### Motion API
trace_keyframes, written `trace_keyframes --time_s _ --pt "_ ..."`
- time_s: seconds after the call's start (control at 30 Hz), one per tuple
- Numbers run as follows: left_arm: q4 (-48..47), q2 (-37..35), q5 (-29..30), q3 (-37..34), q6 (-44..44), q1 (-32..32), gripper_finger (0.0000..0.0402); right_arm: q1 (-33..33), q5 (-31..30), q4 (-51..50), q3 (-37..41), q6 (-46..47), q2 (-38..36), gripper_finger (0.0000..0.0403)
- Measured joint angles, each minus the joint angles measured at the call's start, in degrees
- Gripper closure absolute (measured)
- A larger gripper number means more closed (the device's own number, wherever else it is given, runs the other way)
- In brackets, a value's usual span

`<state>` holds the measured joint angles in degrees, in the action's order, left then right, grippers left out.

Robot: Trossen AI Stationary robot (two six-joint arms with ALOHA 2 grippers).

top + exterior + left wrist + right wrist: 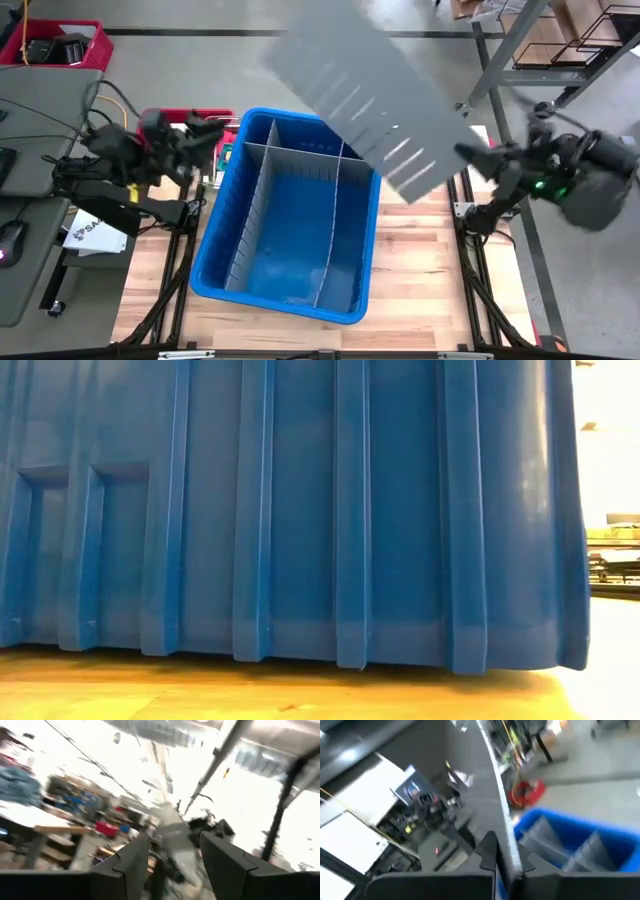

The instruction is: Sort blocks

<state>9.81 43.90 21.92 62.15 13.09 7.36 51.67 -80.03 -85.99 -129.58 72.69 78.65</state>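
Note:
A blue bin (215, 250) stands mid-table with grey dividers (262, 215) slotted upright inside it; its outer wall (300, 510) fills the low view. A large grey slotted divider panel (360, 90) hangs high above the bin's far right part, with my right gripper (468, 155) shut on it. My left gripper (218, 133) stands open by the bin's far left corner and touches nothing; in its wrist view the gripper (172, 865) looks up into the room. The blocks are out of view. My right gripper pinches the panel's edge (507, 845) between its two fingers, at the panel's end toward the table's right (452, 165). The fingers come roughly level from the table's right. The panel is lifted clear of the bin, reaching tilted toward the far left.
The wooden table (420, 270) shows on both sides of the bin. A grey desk (30, 200) with a mouse stands at the left, a red crate (60, 45) on the floor beyond it. A metal frame's struts (500, 60) rise at the far right.

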Motion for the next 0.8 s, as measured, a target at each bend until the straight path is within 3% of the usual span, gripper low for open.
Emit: trace_keyframes --time_s 0.17,0.33,0.5,0.63,0.8 --pt "-7.1 -2.3 1.9 5.2 3.1 -3.1 0.0227 -3.2 0.4 13.9 -3.6 -21.6 0.1 0.0403" --pt "-18.8 -3.1 -10.2 14.4 11.1 -5.5 0.0227 -5.9 5.4 25.3 -3.6 -33.6 0.6 0.0403" --pt "-37.5 -1.3 -24.8 22.8 15.8 -5.5 0.0227 -8.6 16.0 28.9 -3.6 -35.1 3.3 0.0403" --pt "-47.3 0.3 -27.5 26.3 16.8 -5.5 0.0227 -10.9 24.1 31.1 -3.5 -33.4 6.5 0.0403" --pt "-47.7 1.0 -30.8 26.7 18.5 -5.5 0.0227 -11.2 26.7 34.7 -3.5 -33.0 9.7 0.0403"
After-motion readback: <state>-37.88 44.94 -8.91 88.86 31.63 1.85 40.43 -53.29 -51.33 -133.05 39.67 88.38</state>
